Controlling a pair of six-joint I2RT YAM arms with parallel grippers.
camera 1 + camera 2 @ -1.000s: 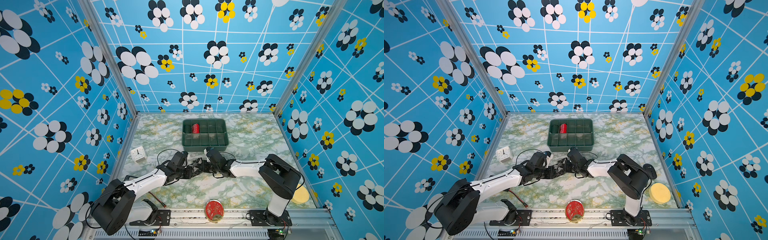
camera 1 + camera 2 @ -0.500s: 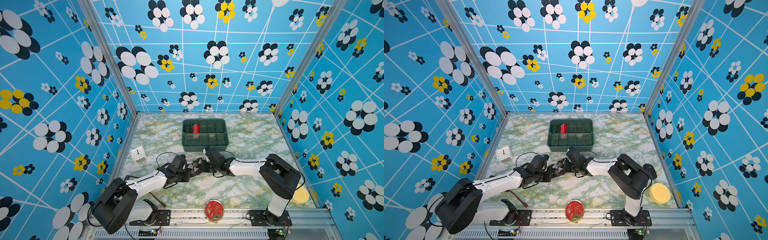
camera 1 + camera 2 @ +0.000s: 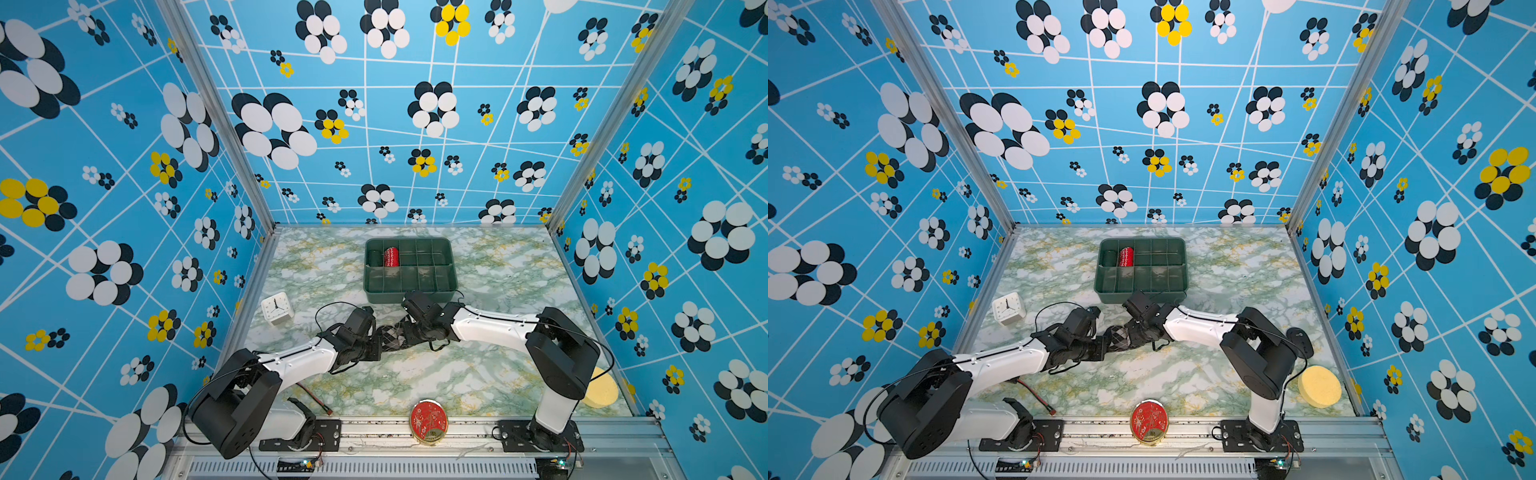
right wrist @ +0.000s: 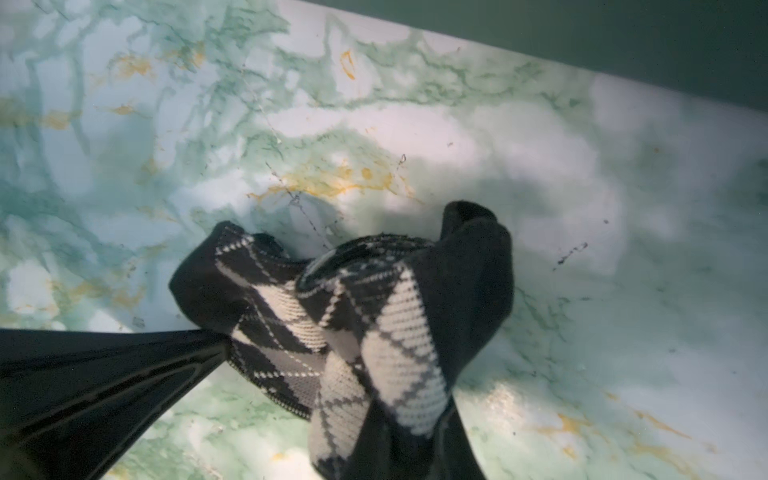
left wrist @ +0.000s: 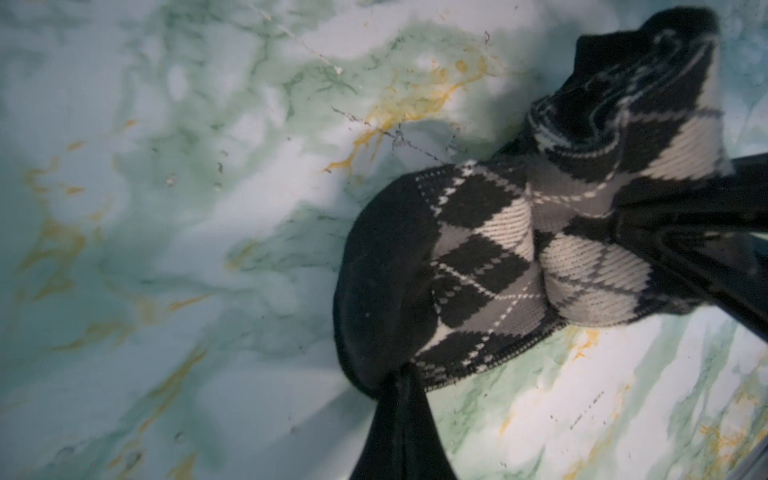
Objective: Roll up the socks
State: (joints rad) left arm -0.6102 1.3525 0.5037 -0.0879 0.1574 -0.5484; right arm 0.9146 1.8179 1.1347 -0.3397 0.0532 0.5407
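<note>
Socks [image 3: 392, 338], bunched and half-rolled, just below frame centre in both top views, clamped at opposite ends by left gripper [image 3: 375, 345] and right gripper [image 3: 410, 333]. Risk: unravelling if tugged apart; slipping from a thin pinch.

A dark green plastic tray divided into compartments [image 3: 409, 296] is seen towards the back of the marble-patterned tabletop [image 3: 503, 266], and a red fabric roll with white zigzag marks [image 3: 391, 256] is held in a back-row compartment, just beside a plain dark green roll [image 3: 375, 258]. A white square clock [image 3: 276, 308] is set near the left edge, while a round red-and-gold tin [image 3: 428, 421] is placed at the front edge and a round yellow sponge [image 3: 1319, 386] in the front right corner.
</note>
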